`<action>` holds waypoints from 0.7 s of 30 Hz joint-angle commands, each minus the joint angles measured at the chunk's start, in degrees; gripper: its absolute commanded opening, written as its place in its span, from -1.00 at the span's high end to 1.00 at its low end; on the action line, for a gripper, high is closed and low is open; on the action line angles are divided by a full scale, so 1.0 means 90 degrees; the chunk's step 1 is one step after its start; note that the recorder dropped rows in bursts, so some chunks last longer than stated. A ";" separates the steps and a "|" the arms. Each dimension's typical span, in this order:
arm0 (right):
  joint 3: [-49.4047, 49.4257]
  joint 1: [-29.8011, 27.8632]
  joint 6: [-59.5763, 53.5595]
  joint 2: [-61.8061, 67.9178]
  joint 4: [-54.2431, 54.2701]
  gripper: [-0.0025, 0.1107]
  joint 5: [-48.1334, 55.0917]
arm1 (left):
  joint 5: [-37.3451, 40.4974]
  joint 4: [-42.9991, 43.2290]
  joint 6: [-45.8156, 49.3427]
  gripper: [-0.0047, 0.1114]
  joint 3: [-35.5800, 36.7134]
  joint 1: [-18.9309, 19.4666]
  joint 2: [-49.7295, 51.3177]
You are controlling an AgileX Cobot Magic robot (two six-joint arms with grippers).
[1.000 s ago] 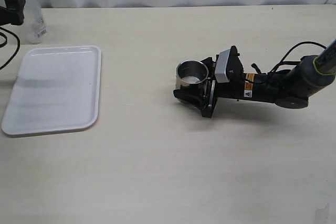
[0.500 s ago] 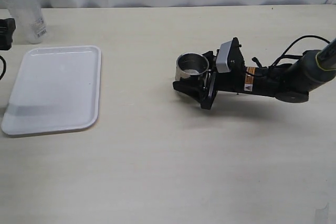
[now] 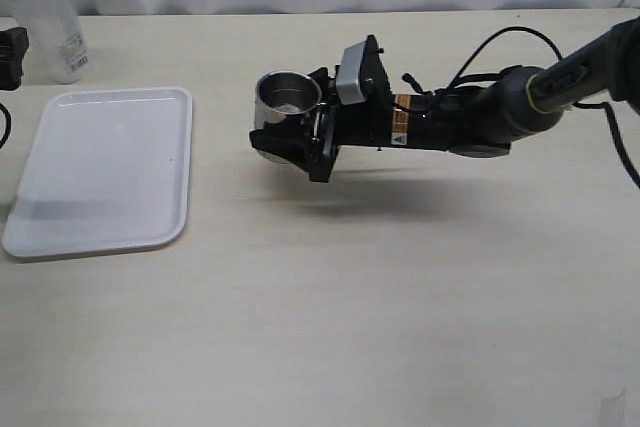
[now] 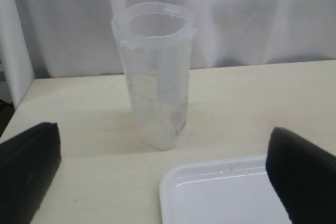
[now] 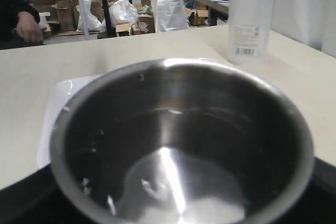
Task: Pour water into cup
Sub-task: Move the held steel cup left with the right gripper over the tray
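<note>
The cup [image 3: 288, 97], short brushed steel with a shiny rim, hangs upright just above the table, left of centre. My right gripper [image 3: 287, 135] is shut on its sides, with the arm stretched in from the right. In the right wrist view the cup [image 5: 178, 145] fills the frame; droplets and a pale sheen glisten at its bottom, and I cannot tell how much water is in it. My left gripper [image 4: 165, 182] stands open at the table's far left edge, its black fingers [image 4: 26, 166] wide apart and facing a clear plastic beaker [image 4: 155, 77] with nothing between them.
A white tray [image 3: 105, 172] lies flat on the left of the table, between the cup and the left gripper [image 3: 12, 55]. The beaker [image 3: 50, 17] stands at the back left corner beyond the tray. A white curtain closes off the back.
My right arm has lifted the cup off the table and carried it leftwards toward the tray. The left gripper drew back from the beaker to the table's left edge.
</note>
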 commanded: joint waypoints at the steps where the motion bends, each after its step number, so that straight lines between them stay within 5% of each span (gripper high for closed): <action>1: -0.0394 0.0492 0.0245 -0.0099 0.0185 0.88 0.0374 | -0.0135 -0.0001 0.0020 -0.85 0.0017 0.0029 -0.0053; 9: -0.1049 0.1409 0.0259 -0.0030 0.0372 0.88 0.1578 | -0.0222 -0.0001 0.0020 -0.85 0.0017 0.0029 -0.0053; 21: -0.3038 0.1977 0.1440 0.1116 0.0372 0.88 0.1685 | -0.0243 -0.0013 0.0020 -0.85 0.0017 0.0029 -0.0053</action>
